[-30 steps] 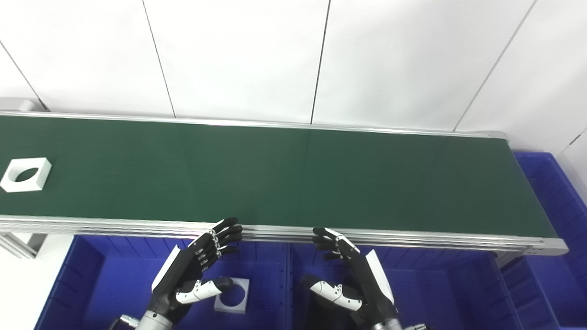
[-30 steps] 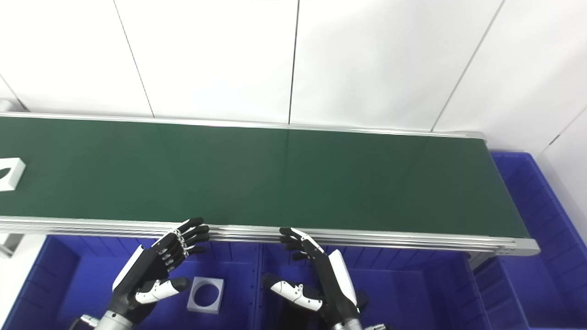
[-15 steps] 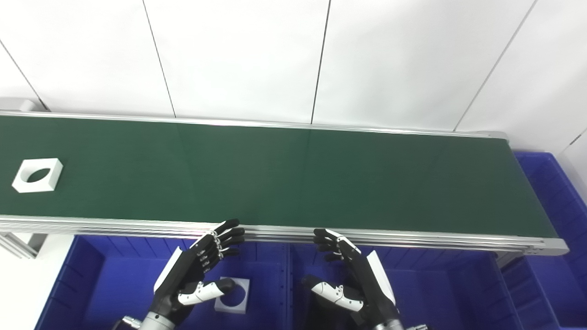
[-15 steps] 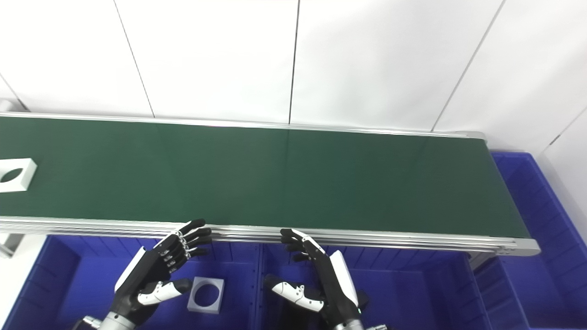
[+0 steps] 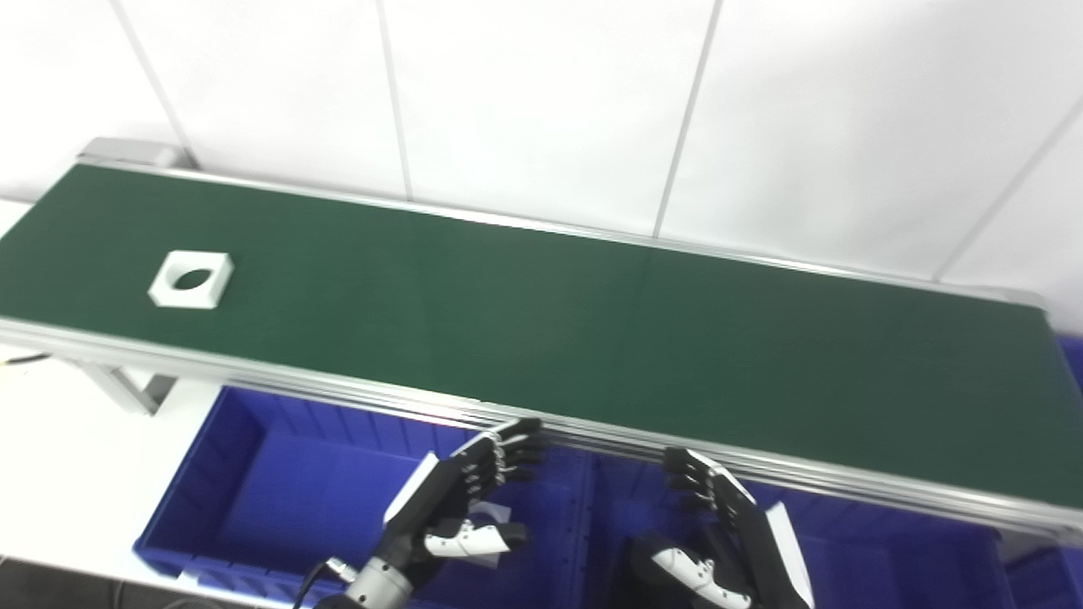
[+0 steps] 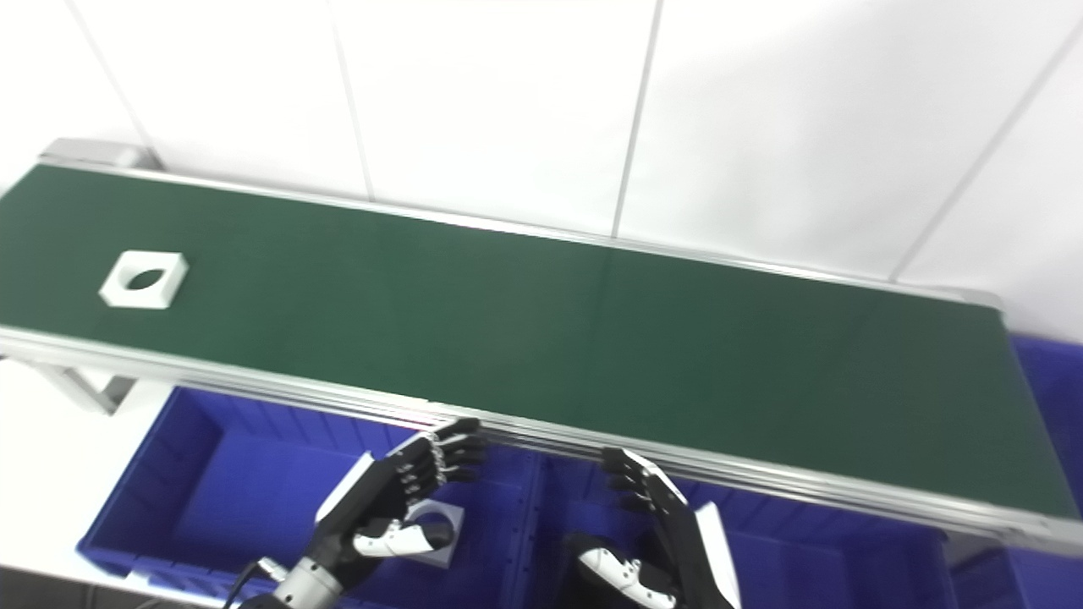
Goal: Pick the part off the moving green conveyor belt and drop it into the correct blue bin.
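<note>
Pick not started. White part (image 5: 191, 279) rides the belt (image 5: 592, 338) at upper left, well apart from my hands. Left hand (image 5: 457, 499) and right hand (image 5: 728, 541) spread, empty, over blue bins (image 5: 220, 474) at the bottom.

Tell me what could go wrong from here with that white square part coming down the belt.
The white square part lies far left on the green belt, while both open hands, left hand and right hand, wait below the near rail. A late reach could miss the moving part. Rising fingers might clip the rail. The similar part in the left blue bin hints at the right drop spot.
</note>
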